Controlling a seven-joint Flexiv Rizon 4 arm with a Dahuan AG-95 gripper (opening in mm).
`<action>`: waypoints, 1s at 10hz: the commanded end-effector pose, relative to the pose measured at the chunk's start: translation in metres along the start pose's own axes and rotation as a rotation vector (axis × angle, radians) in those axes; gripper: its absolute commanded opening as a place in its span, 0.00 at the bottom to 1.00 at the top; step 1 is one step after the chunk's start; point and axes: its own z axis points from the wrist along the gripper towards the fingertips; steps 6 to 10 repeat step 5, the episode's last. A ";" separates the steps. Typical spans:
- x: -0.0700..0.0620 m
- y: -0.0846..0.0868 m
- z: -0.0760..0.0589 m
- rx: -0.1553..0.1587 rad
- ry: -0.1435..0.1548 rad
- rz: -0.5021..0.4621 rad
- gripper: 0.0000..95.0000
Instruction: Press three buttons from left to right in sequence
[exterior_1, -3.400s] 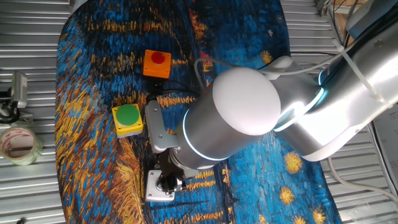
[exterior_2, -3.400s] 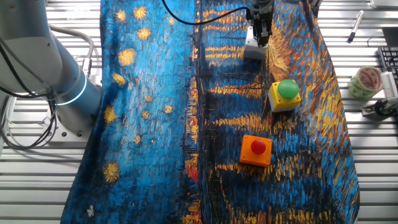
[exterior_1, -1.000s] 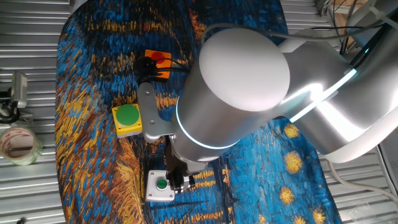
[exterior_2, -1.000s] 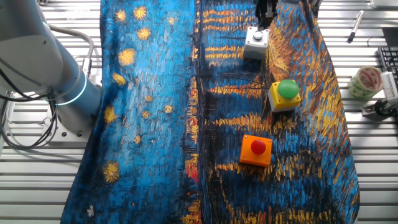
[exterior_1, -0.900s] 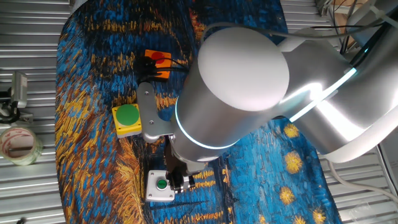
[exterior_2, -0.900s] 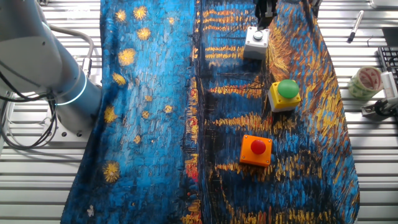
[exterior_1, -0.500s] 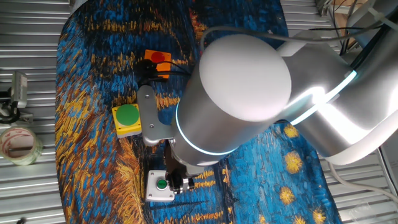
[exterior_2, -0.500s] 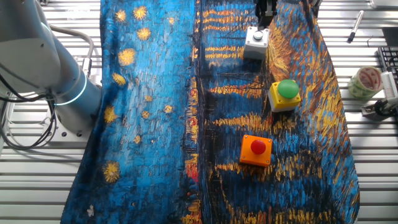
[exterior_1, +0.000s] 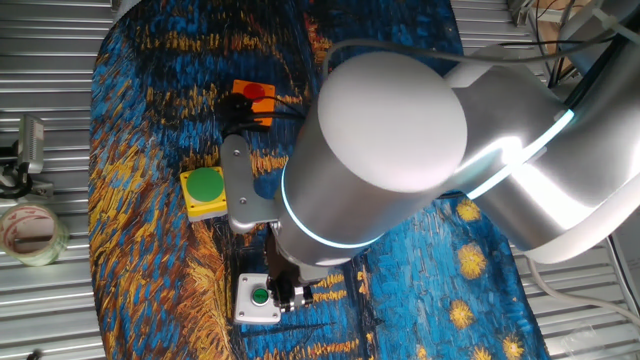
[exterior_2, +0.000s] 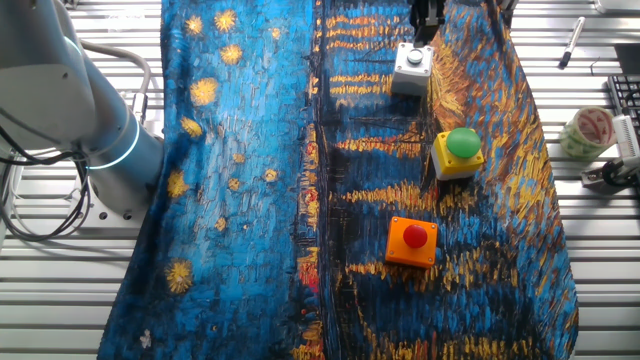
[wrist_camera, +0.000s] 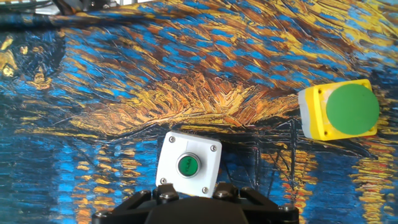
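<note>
Three button boxes stand in a row on a blue and gold painted cloth (exterior_2: 250, 200). The orange box with red button (exterior_2: 412, 241) is partly behind cables in one fixed view (exterior_1: 252, 98). The yellow box with large green button (exterior_1: 204, 190) (exterior_2: 459, 152) (wrist_camera: 341, 110) is in the middle. The white box with small green button (exterior_1: 258, 298) (exterior_2: 412, 68) (wrist_camera: 188, 164) is last. My gripper (exterior_1: 286, 291) (exterior_2: 427, 18) hovers just above the white box, beside its edge and apart from it. Only the gripper's black base shows in the hand view; the fingertips are hidden.
A roll of tape (exterior_1: 30, 232) (exterior_2: 588, 130) and a metal clamp (exterior_1: 25, 150) (exterior_2: 612, 168) lie on the slatted table beside the cloth. A pen (exterior_2: 571, 42) lies at the far corner. The arm's large body (exterior_1: 390, 150) covers the cloth's middle.
The gripper, which was down on the white box 3.4 s ago, has lifted off it, and the small green button shows again. Over the last second almost nothing has moved.
</note>
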 end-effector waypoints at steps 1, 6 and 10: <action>0.001 0.001 -0.001 -0.006 0.000 -0.010 0.40; 0.002 0.001 -0.003 -0.006 0.014 -0.016 0.40; 0.002 0.001 -0.003 -0.006 0.014 -0.016 0.40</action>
